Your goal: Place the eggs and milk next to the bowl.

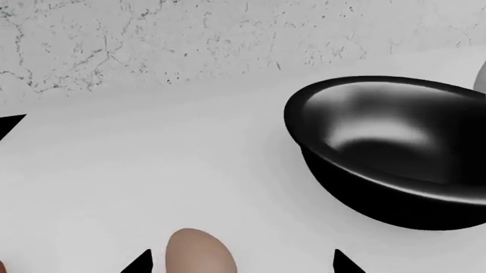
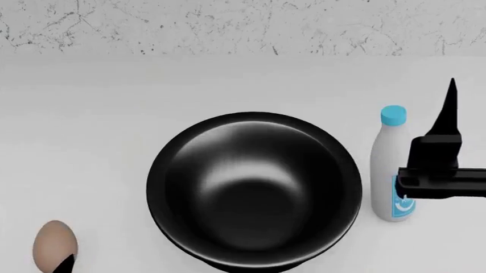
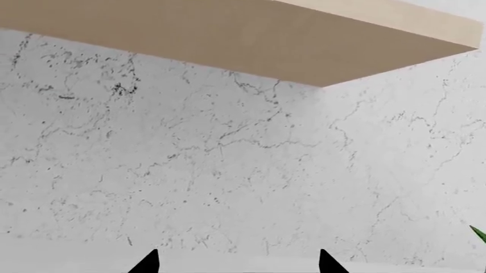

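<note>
Beside bowl (image 2: 254,190): blue-labelled milk (image 2: 391,168).

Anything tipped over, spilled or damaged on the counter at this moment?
Nothing stands out. The black bowl sits upright, the milk bottle stands capped beside it, and the pale egg lies whole on the counter between the left gripper fingertips. No spill shows.

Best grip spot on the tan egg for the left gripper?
Across the tan egg's widest middle, from straight above. It lies alone on the counter, apart from the bowl, with the left gripper already straddling it, so probably just descend and close gently.
</note>
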